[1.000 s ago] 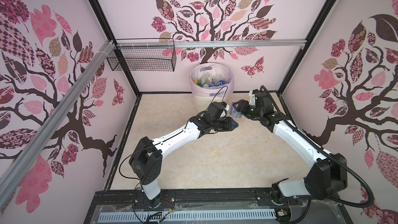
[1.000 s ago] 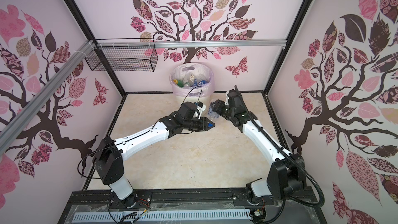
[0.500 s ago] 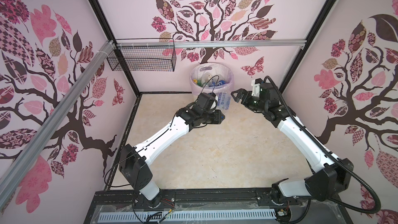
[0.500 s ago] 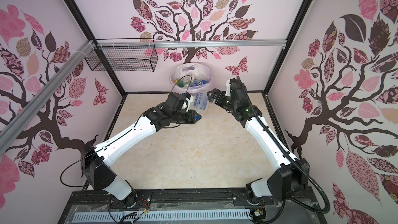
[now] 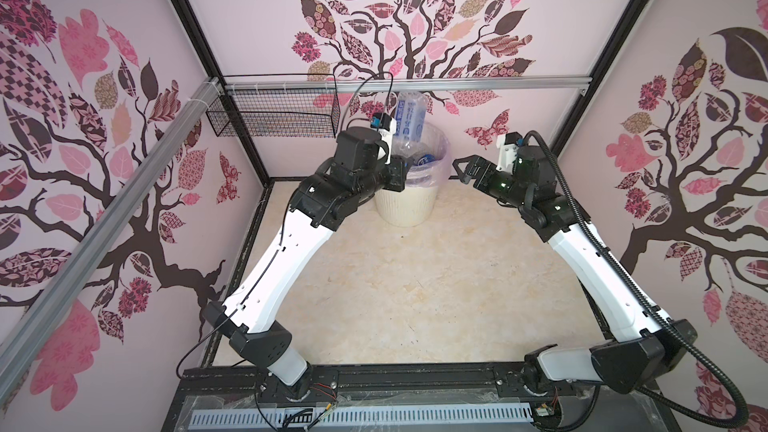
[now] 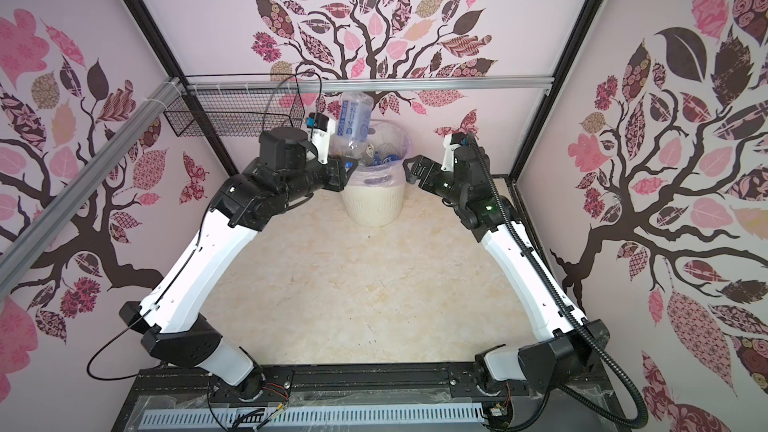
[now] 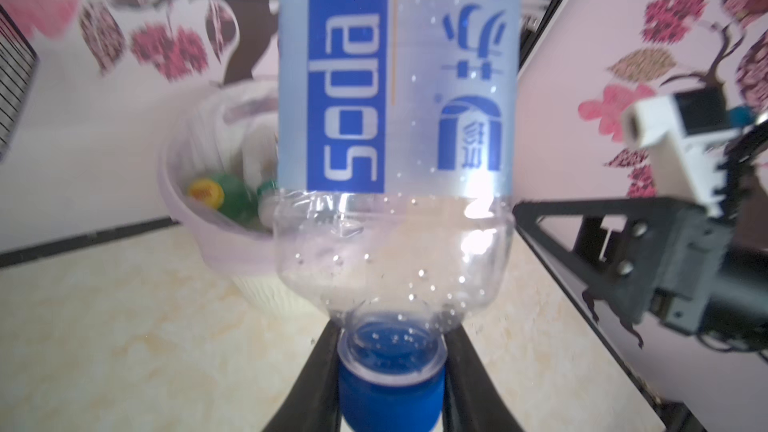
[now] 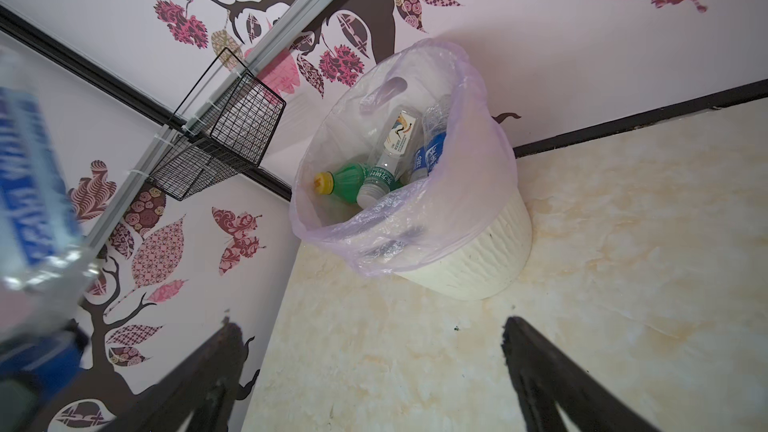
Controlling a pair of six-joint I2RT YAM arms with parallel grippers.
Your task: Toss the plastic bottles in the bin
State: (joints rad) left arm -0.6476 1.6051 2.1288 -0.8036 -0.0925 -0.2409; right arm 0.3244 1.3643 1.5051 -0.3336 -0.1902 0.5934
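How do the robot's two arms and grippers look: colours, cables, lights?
The left arm and right arm have white shells and black joints. A thin black cable follows the left, a thick ribbed black conduit the right. The left gripper and right gripper are black, with white camera mounts.

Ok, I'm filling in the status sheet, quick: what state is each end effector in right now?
Left end effector: closed on the blue-capped soda water bottle, gripped at the cap.
Right end effector: open, holding nothing.
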